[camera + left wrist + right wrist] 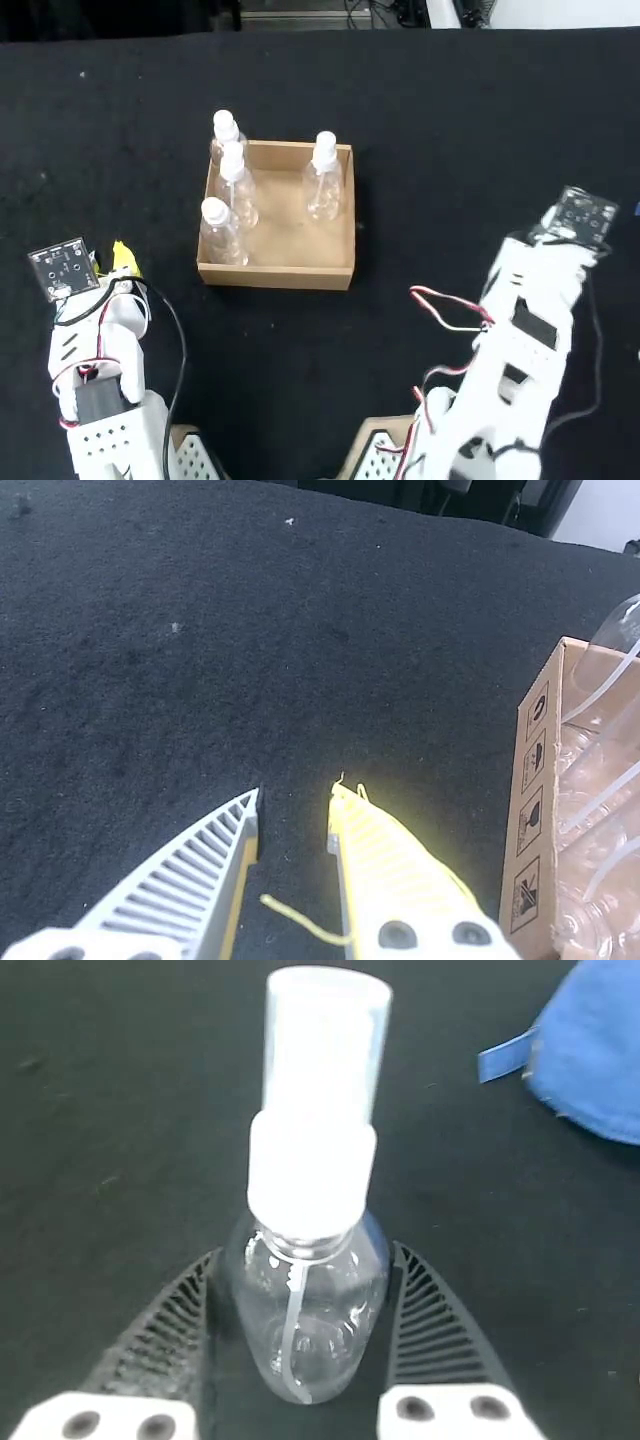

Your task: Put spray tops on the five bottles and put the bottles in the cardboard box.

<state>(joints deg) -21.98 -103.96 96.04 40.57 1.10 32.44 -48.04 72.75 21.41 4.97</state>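
The cardboard box (276, 275) sits mid-table with several clear bottles upright inside, each with a white spray top, such as one (325, 178) at its right side and one (218, 228) at its front left. My right gripper (302, 1260) is shut on another clear bottle (312, 1300) that has a white spray top (320, 1110); its black fingers (165, 1340) press the bottle's sides. In the high view this bottle is hidden under the right arm (530, 320). My left gripper (295, 805) hangs slightly open and empty over the black cloth, left of the box wall (535, 820).
A blue object (590, 1050) lies on the cloth beyond the held bottle. The black cloth covers the whole table. The left arm (100, 370) stands at the front left, with its yellow finger (122, 257) near the box's front left corner.
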